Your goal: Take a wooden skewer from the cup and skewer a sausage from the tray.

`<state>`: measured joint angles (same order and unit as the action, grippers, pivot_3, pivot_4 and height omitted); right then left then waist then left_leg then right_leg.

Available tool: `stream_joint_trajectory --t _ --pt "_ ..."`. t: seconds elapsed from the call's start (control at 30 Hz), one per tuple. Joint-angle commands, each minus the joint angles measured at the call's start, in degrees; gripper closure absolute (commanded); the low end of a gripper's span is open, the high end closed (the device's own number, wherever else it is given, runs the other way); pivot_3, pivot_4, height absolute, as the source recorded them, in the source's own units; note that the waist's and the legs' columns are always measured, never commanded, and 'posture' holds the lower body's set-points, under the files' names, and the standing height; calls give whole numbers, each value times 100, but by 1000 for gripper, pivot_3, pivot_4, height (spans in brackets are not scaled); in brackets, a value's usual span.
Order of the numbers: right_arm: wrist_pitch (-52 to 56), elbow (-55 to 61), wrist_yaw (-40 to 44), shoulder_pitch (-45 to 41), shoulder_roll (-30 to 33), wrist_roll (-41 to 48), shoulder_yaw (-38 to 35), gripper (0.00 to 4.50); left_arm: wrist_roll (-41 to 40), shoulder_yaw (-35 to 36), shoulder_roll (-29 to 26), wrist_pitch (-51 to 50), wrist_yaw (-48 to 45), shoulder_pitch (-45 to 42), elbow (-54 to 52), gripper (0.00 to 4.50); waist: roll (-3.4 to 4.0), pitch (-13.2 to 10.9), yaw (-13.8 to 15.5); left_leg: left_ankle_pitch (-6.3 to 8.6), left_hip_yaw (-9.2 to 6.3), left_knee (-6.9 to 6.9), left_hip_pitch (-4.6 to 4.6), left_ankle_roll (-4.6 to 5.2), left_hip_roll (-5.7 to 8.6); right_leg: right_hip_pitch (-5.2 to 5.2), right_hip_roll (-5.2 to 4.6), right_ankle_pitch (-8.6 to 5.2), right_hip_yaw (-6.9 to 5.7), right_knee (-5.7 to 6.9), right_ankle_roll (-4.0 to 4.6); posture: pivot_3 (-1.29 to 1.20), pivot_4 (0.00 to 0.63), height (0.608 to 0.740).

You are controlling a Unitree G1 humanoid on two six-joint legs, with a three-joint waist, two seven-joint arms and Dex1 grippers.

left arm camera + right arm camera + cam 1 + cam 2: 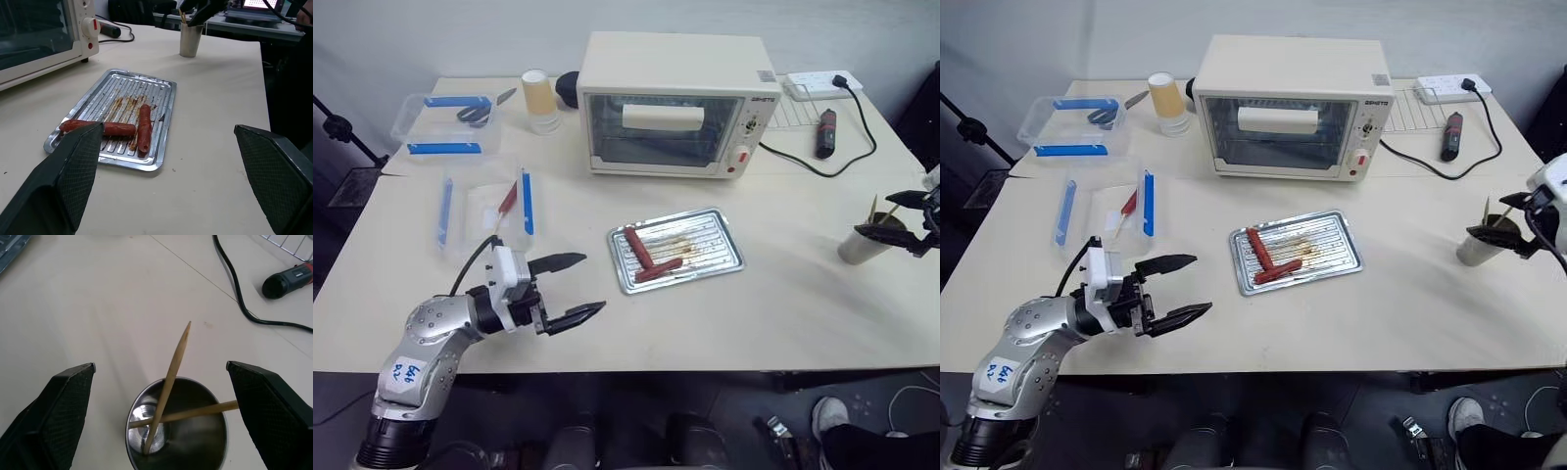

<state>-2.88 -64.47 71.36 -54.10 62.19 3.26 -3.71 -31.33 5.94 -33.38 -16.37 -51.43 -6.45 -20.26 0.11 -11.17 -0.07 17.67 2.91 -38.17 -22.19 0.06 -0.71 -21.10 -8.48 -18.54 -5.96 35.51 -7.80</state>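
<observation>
Right wrist view puts me straight over the cup (177, 427), and I can see one wooden skewer (168, 387) leaning tip-up out of it with a second stick lying across the rim. My right gripper (159, 423) is spread wide, a finger on either side of the cup, gripping nothing. From the head, that cup stands near the right edge of the pale cream table (783, 313), well apart from the tray (713, 257) at the middle. Two sausages (one crossing the end of the other) lie at the tray's left end; I'm watching the sausage (639, 248) nearer the oven (675, 103). My left gripper (570, 287) hangs over the table just left of the tray, fingers apart and empty. Grey wall behind, dark floor below the front edge.
</observation>
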Motion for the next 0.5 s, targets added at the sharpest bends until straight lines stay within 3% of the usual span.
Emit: stream_joint_trajectory --t 0.03,0.43,0.5 --pt "-194 -163 -80 -264 23 -111 -28 613 -132 122 -29 6 28 12 -261 0 0 0 -3 0 0 0 0 0 0 0 0 0 0 0 0 0 150 740" --pt "-264 -372 -149 -495 -90 -193 -141 4390 -118 93 -1 -34 75 -10 -286 0 0 0 -8 0 1 0 0 0 0 0 0 0 1 1 0 0 150 740" --pt "-251 -364 -143 -542 -84 -193 -157 4483 -110 79 12 -30 84 -35 -276 0 0 0 -9 0 1 0 0 -1 0 -1 1 0 1 2 0 0 150 740"
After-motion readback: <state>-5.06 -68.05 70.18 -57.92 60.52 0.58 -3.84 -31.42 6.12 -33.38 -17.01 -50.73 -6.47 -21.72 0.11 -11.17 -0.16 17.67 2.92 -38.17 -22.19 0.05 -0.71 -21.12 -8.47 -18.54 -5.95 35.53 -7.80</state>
